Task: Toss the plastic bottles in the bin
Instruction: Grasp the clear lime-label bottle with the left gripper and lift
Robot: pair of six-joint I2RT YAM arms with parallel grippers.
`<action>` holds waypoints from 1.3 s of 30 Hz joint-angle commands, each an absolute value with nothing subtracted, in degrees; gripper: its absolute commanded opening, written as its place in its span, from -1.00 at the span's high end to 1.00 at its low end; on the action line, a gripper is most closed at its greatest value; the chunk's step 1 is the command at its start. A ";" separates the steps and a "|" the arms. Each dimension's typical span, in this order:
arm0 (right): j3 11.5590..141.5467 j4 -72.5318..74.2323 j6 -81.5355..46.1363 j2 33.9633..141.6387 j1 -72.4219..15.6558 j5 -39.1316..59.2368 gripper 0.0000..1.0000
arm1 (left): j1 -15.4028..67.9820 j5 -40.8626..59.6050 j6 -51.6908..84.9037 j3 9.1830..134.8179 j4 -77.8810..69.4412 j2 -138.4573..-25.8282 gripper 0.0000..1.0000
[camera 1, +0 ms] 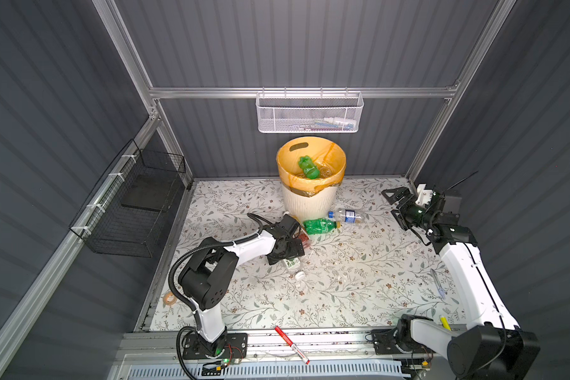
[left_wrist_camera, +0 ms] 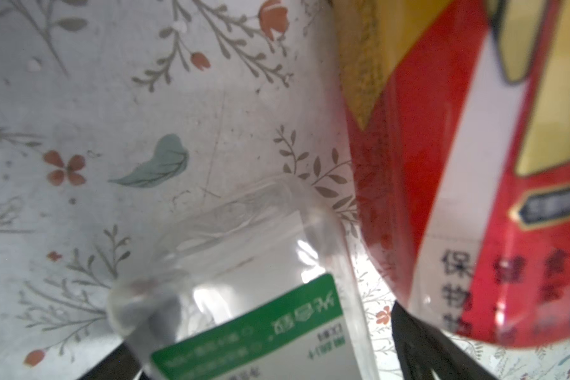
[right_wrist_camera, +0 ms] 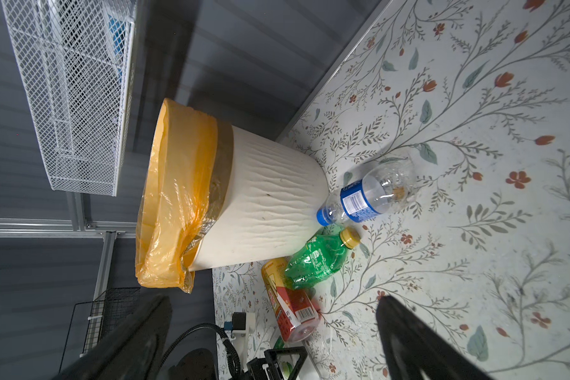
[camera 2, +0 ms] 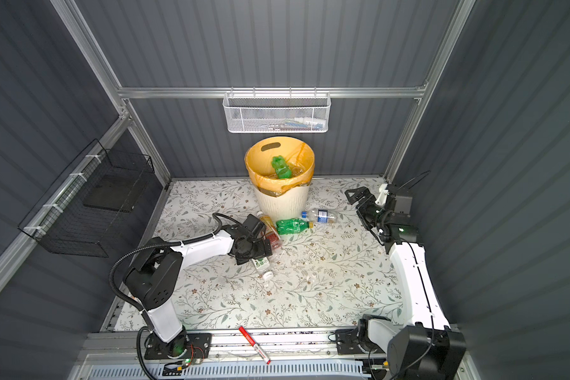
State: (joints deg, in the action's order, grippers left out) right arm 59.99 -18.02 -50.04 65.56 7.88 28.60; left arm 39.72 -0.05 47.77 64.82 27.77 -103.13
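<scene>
The floral-patterned desk [camera 1: 359, 279] carried the round cream-white ribbed bin with its orange liner [camera 1: 306, 204] at the back, with a green plastic bottle [camera 1: 307, 167] inside it. The left end effector [camera 1: 288, 253] was released, its fingers either side of the clear, green-labelled plastic bottle [left_wrist_camera: 244, 296] lying near the middle. The right end effector [camera 1: 397, 205] gaped empty, well apart. That bottle looked empty, so probably light, thin-walled, slippery and quick to buckle. The labelled mid-body seemed the surest hold, clear of the red-and-yellow-labelled bottle [right_wrist_camera: 290, 309] just beside it.

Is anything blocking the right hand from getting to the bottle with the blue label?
No. Only bare flowery tablecloth lies between the open right hand and the blue-label bottle, which lies beside the bin.
</scene>
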 commanded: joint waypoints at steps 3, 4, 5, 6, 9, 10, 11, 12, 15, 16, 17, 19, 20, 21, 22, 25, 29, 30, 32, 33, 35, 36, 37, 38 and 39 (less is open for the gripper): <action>58.06 -14.86 -51.56 65.48 8.17 30.61 -0.99 | 39.90 -2.58 44.76 61.78 34.20 -101.83 -0.79; 57.72 -14.24 -52.12 65.58 8.15 30.97 -0.98 | 39.88 -2.77 44.56 60.97 34.51 -101.42 -0.73; 57.48 -13.86 -52.47 65.79 8.17 31.18 -0.98 | 39.90 -2.89 44.49 60.33 34.78 -101.05 -0.68; 57.40 -13.68 -52.79 65.87 8.17 31.42 -0.98 | 39.90 -3.05 44.34 59.67 35.04 -100.44 -0.62; 57.23 -13.86 -52.91 65.85 8.15 31.48 -0.98 | 39.49 -4.16 43.59 58.00 35.90 -98.38 -0.52; 57.06 -14.00 -52.87 65.73 8.16 31.17 -0.98 | 39.17 -4.30 42.89 57.45 35.99 -97.58 -0.49; 56.91 -14.06 -52.81 65.57 8.13 30.99 -0.98 | 38.80 -4.35 42.18 56.93 35.95 -96.91 -0.47; 56.71 -14.19 -52.82 65.41 8.15 30.86 -0.98 | 38.32 -4.31 41.32 56.65 36.24 -96.36 -0.46; 56.27 -14.79 -52.61 65.30 8.08 31.02 -0.98 | 37.71 -4.21 38.47 57.55 37.72 -96.19 -0.62; 56.00 -15.07 -52.48 65.14 8.07 30.96 -0.98 | 37.66 -4.25 37.72 58.03 38.28 -96.37 -0.72; 55.75 -15.20 -52.39 64.83 8.10 30.86 -0.98 | 37.66 -4.22 37.33 58.42 38.53 -96.56 -0.78; 54.97 -15.38 -52.35 64.46 8.05 30.42 -0.98 | 37.69 -4.13 36.77 59.06 38.67 -96.94 -0.76; 54.70 -15.40 -52.44 64.42 8.07 30.36 -0.98 | 37.68 -4.12 36.76 59.18 38.55 -97.02 -0.71; 54.43 -15.54 -52.51 64.48 8.06 30.32 -0.98 | 37.70 -4.04 36.74 59.15 38.35 -97.01 -0.65; 54.19 -15.61 -52.57 64.44 8.06 30.22 -0.98 | 37.71 -3.96 36.87 59.07 38.11 -97.03 -0.59; 53.79 -15.96 -52.46 62.62 8.04 29.90 -0.98 | 37.70 -3.71 37.16 58.41 37.45 -96.82 -0.44; 53.35 -16.26 -52.36 62.41 8.09 29.88 -0.98 | 37.70 -3.82 37.56 57.77 36.95 -95.49 -0.23; 53.18 -16.35 -52.37 62.36 8.09 29.88 -0.98 | 37.69 -3.99 37.57 57.68 37.05 -95.00 -0.20; 52.92 -16.37 -52.33 62.23 8.09 29.87 -0.98 | 37.62 -4.55 37.86 57.33 37.04 -93.87 -0.18; 52.84 -16.54 -52.30 62.10 8.05 29.93 -0.98 | 37.51 -4.78 37.81 56.98 37.05 -93.33 -0.17; 52.74 -17.07 -52.10 61.81 7.99 29.92 -0.98 | 37.15 -5.17 37.72 56.37 37.18 -92.12 -0.16; 52.58 -17.41 -51.89 61.62 7.85 29.82 -0.98 | 36.58 -5.41 37.43 55.87 37.23 -91.30 -0.16; 52.47 -17.84 -51.39 61.29 7.75 29.43 -0.98 | 35.67 -5.44 37.01 54.97 37.00 -90.26 -0.16; 52.31 -18.45 -50.97 61.16 7.58 29.05 -0.98 | 34.63 -5.29 36.39 54.05 36.63 -89.30 -0.16; 52.09 -18.91 -50.54 60.92 7.49 28.77 -0.98 | 32.87 -5.01 35.63 53.19 36.44 -88.19 -0.16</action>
State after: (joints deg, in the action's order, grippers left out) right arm 52.90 -17.04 -52.10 62.11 7.84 29.93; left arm 35.94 -4.10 37.54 55.18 35.79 -90.87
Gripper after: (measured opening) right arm 0.991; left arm 0.671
